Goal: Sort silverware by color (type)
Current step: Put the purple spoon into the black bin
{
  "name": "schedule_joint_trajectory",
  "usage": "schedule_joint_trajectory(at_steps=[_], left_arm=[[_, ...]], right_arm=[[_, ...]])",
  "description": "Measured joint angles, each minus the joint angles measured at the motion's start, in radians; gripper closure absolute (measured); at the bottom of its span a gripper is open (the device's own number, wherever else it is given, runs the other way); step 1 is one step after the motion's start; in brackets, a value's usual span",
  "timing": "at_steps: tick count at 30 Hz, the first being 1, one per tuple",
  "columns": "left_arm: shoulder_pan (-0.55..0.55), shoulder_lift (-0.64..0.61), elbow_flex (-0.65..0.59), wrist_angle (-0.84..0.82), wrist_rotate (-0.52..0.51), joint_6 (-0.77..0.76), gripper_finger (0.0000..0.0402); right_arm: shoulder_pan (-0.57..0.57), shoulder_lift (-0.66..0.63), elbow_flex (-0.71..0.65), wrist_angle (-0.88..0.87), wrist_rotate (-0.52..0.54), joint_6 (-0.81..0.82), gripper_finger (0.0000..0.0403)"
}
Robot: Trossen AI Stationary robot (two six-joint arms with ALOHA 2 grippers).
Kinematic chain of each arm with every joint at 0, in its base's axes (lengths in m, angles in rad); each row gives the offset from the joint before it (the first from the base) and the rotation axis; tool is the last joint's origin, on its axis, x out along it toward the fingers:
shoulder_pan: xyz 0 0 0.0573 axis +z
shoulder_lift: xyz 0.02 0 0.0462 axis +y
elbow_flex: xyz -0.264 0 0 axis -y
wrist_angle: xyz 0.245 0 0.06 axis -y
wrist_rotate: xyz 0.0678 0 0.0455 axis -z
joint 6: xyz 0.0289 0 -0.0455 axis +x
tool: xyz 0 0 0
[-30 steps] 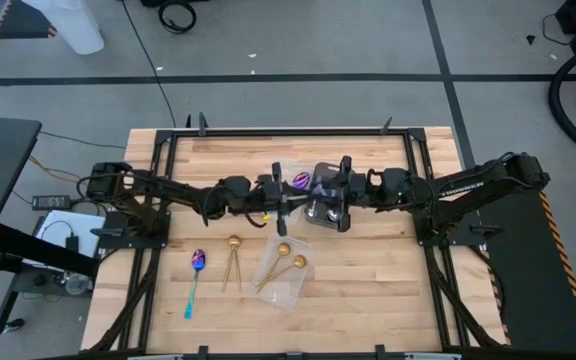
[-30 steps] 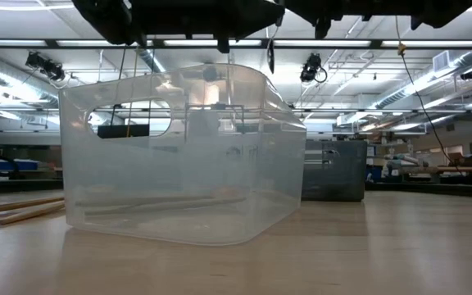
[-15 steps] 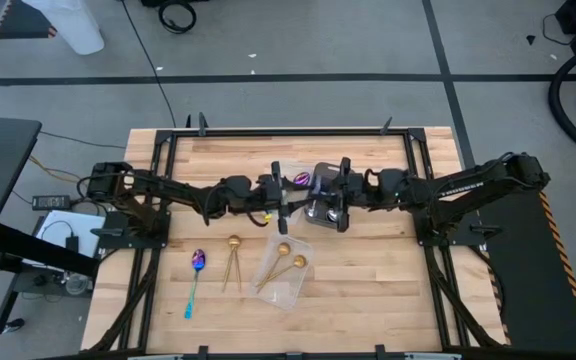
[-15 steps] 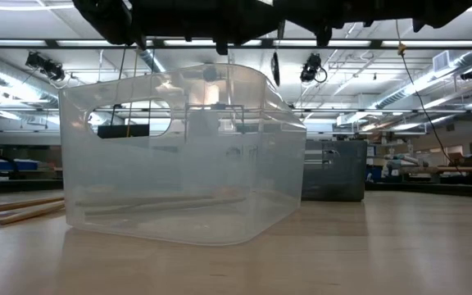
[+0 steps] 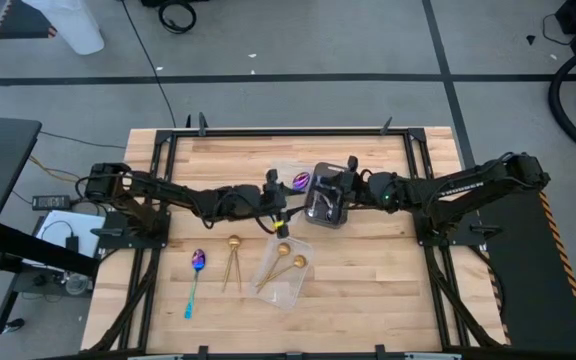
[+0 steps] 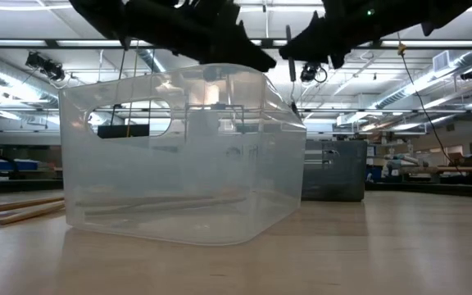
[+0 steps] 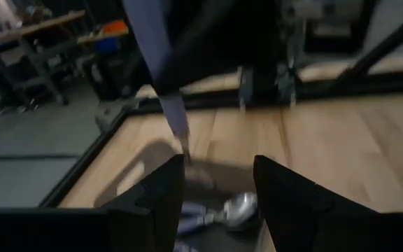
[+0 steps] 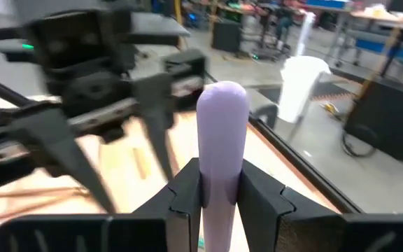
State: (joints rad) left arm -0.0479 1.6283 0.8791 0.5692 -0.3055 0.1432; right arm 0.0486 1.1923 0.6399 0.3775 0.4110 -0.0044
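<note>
My right gripper (image 8: 221,171) is shut on a silver spoon with a pale bluish handle (image 8: 221,119), above the dark grey tray (image 5: 325,200) at mid-table. My left gripper (image 7: 219,164) stands open just left of it (image 5: 279,204), facing the spoon's handle (image 7: 163,63) and touching nothing. Another silver spoon (image 7: 238,207) lies below the left fingers. A purple spoon (image 5: 300,181) lies at the back. A purple-blue spoon (image 5: 197,280) and gold spoons (image 5: 233,262) lie on the wood, and more gold spoons (image 5: 290,265) lie in a clear tray. My right gripper pinches the spoon's pale handle (image 8: 221,164) between its two fingers. The handle's rounded end (image 8: 222,94) reaches out past the fingertips. The spoon (image 6: 291,59) hangs about upright, clear of the table and of the tray.
In the low view a clear plastic tub (image 6: 183,156) stands close in front, with the dark grey tray (image 6: 334,170) behind it. Wooden sticks (image 6: 19,209) lie at the left. A black frame (image 5: 288,131) rims the table.
My left gripper has opened, let go of the spoon and moved a little lower. My right gripper has the spoon now and has carried it a little lower, upright and clear of the table.
</note>
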Motion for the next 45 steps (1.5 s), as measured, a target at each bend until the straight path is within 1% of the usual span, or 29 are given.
schedule_joint_trajectory(at_steps=[2, 5, 13, 22, 27, 31, 35, 40, 45], left_arm=[[-0.013, 0.0, 0.0, -0.052, -0.036, -0.001, 0.0222], [-0.021, 0.0, 0.0, -0.095, -0.057, -0.022, 0.0221], [-0.022, 0.0, 0.0, -0.108, -0.059, -0.028, 0.0221], [-0.022, -0.001, 0.0, -0.11, -0.059, -0.079, 0.0221], [-0.022, -0.001, 0.0, -0.11, -0.056, -0.089, 0.0221], [-0.023, -0.001, 0.0, -0.09, -0.012, -0.106, 0.0221], [-0.024, -0.002, 0.0, -0.066, 0.009, -0.107, 0.0221], [-0.024, -0.002, 0.0, -0.053, 0.017, -0.109, 0.0221], [-0.024, -0.002, 0.0, -0.048, 0.02, -0.109, 0.0221]], right_arm=[[-0.006, 0.0, 0.0, -0.022, 0.019, 0.014, 0.0318], [-0.021, 0.0, -0.008, -0.053, 0.036, 0.038, 0.0318], [-0.084, 0.0, -0.099, -0.008, 0.044, 0.107, 0.0317], [-0.132, 0.0, -0.174, 0.018, 0.04, 0.172, 0.0317], [-0.159, 0.0, -0.216, 0.048, 0.009, 0.22, 0.0318], [-0.172, 0.0, -0.236, 0.048, 0.002, 0.252, 0.0318], [-0.187, 0.0, -0.259, 0.049, -0.041, 0.301, 0.0318], [-0.211, 0.0, -0.283, 0.044, -0.049, 0.405, 0.0318], [-0.24, 0.0, -0.283, 0.031, -0.116, 0.574, 0.0318]])
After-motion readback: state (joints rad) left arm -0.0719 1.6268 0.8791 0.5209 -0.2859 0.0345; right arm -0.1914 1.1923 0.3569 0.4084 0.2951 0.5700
